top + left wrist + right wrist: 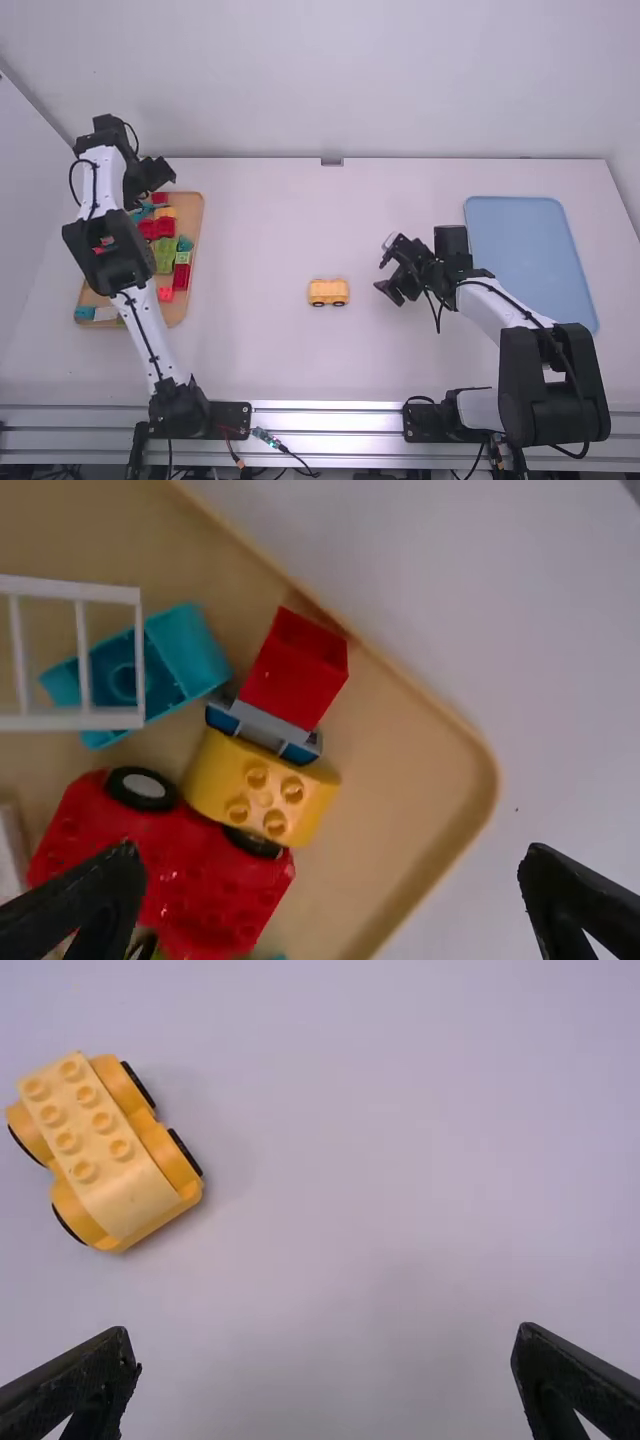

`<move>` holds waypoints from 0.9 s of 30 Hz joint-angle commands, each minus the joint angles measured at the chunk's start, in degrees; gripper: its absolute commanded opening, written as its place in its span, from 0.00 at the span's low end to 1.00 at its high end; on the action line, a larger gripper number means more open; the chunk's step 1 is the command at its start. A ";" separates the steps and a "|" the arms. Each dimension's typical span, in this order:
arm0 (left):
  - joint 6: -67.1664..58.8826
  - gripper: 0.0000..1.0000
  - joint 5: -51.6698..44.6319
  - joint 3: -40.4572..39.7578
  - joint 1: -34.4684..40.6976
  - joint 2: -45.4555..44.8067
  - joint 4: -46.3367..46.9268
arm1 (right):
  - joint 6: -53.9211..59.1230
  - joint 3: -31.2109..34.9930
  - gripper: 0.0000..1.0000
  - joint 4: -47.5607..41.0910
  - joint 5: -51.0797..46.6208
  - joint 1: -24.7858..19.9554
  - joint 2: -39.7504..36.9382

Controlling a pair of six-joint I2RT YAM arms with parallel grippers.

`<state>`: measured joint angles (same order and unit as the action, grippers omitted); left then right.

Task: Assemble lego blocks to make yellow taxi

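Right fingers (389, 291) near yellow chassis (328, 292)

Red block (295, 670) beside yellow block (262, 788) — both on a tray (400, 885).

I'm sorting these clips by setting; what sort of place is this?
Probably a robotics lab workstation: two white-and-black robot arms are mounted at a white table, with a tan tray of colourful toy blocks.
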<state>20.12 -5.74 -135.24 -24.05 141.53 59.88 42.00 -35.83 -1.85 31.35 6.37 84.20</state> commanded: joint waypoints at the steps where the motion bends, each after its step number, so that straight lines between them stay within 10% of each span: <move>1: 2.01 0.99 0.20 -0.17 0.44 0.37 -0.46 | -0.26 -0.96 0.99 0.09 0.72 0.04 -0.88; 18: 26.38 0.95 -2.10 0.81 0.11 0.55 4.57 | -4.81 -0.96 0.99 3.13 0.11 -0.02 -0.88; 25: 33.37 0.80 1.88 5.03 0.26 0.55 1.14 | -4.50 -0.96 0.99 2.95 0.11 0.00 -0.88; 27: 33.24 0.63 1.73 6.88 0.26 0.55 -1.25 | -4.50 -0.96 0.99 2.95 0.11 0.09 -0.88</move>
<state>50.92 -5.06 -129.73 -24.05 141.86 59.13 37.89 -35.83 1.30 31.31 6.37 84.20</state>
